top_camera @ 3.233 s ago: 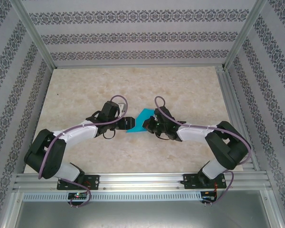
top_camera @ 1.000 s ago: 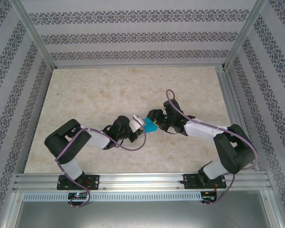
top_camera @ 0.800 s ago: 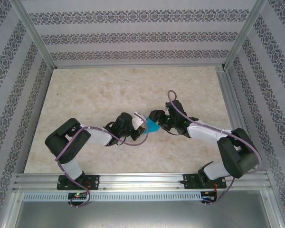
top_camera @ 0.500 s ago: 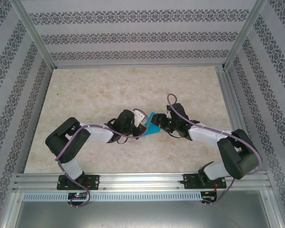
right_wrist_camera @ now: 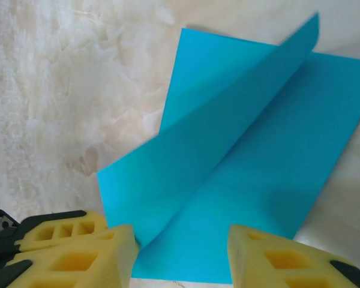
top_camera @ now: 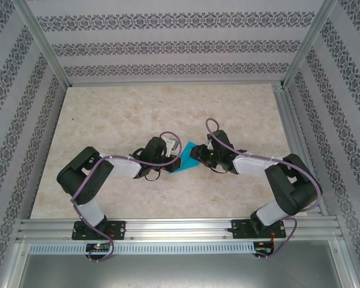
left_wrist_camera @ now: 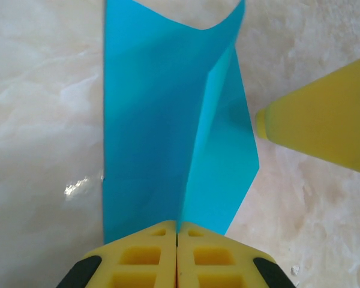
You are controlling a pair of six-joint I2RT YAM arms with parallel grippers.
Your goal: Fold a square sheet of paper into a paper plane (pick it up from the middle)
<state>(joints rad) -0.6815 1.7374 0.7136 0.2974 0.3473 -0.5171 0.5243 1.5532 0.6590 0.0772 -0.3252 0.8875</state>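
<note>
Pinches square sheet of paper (left_wrist_camera: 162,132) w/ left jaws: yellow pads (left_wrist_camera: 147,255) pressed flat together at bottom of left wrist view, sheet's crease running straight into the seam btwn them. Fans away from that pinch in two panels, darker flat one on left, lighter one on right, far corner curling up. Hangs just over or rests on marble surface (left_wrist_camera: 42,120), can't tell which. Shows one yellow fingertip (left_wrist_camera: 315,123) of the other arm just beside sheet's right edge, contact unclear

Holds right jaws spread in right wrist view: fingers (right_wrist_camera: 78,246) well apart at frame bottom, near edge of sheet reaching toward the gap btwn them, no clamp on it. Slants a raised flap diagonally across sheet there, low left to top right, over a flat lower layer

Seen from top view, sits approx mid surface, a bit toward near side, btwn the two wrists: left arm (top_camera: 123,167) reaching in from left, right arm (top_camera: 252,163) from right, both tips at the sheet. Not yet a dart shape, just partly folded w/ one clear crease
</note>
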